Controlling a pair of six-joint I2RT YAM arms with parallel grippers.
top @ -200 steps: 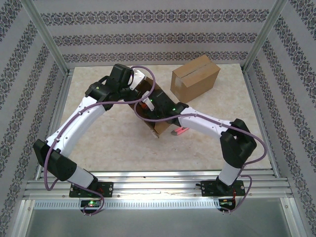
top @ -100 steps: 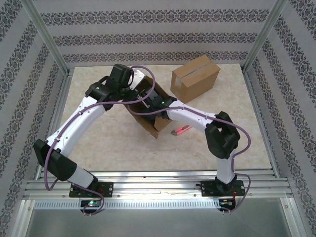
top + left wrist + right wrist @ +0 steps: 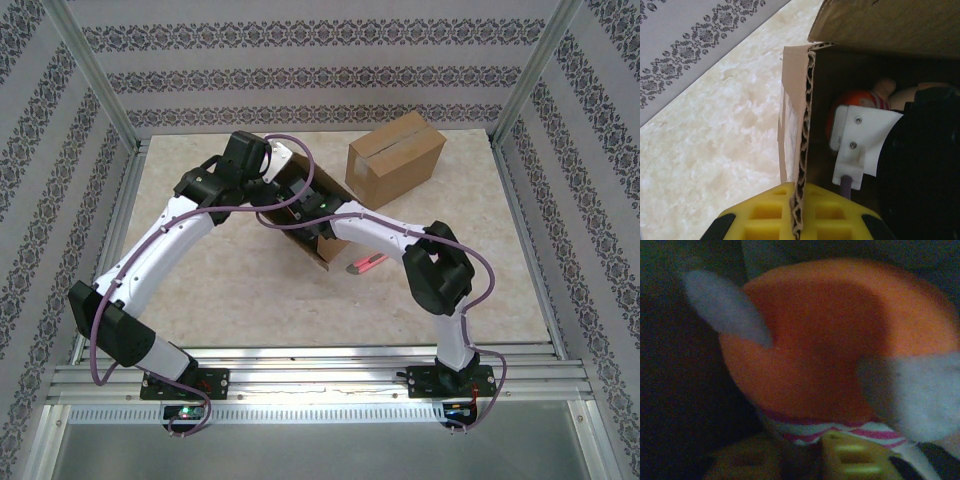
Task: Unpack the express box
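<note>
The open express box (image 3: 321, 258) stands upright at mid-table. My left gripper (image 3: 273, 180) is at its far left flap, and in the left wrist view its yellow fingers (image 3: 765, 215) are shut on the corrugated flap edge (image 3: 801, 125). An orange plush toy (image 3: 860, 105) with a pink-and-white striped band lies inside. My right arm (image 3: 330, 210) reaches into the box mouth. In the right wrist view the plush toy (image 3: 825, 340) is very close, and my right gripper (image 3: 807, 442) has its fingers close together on the striped band.
A second, closed cardboard box (image 3: 395, 155) stands at the back right. A red-pink item (image 3: 365, 265) lies on the table just right of the open box. The metal frame rail (image 3: 320, 375) runs along the near edge.
My right arm has pushed further into the box, its elbow swinging left. Its gripper now sits against the plush toy. The left gripper has kept hold of the flap.
</note>
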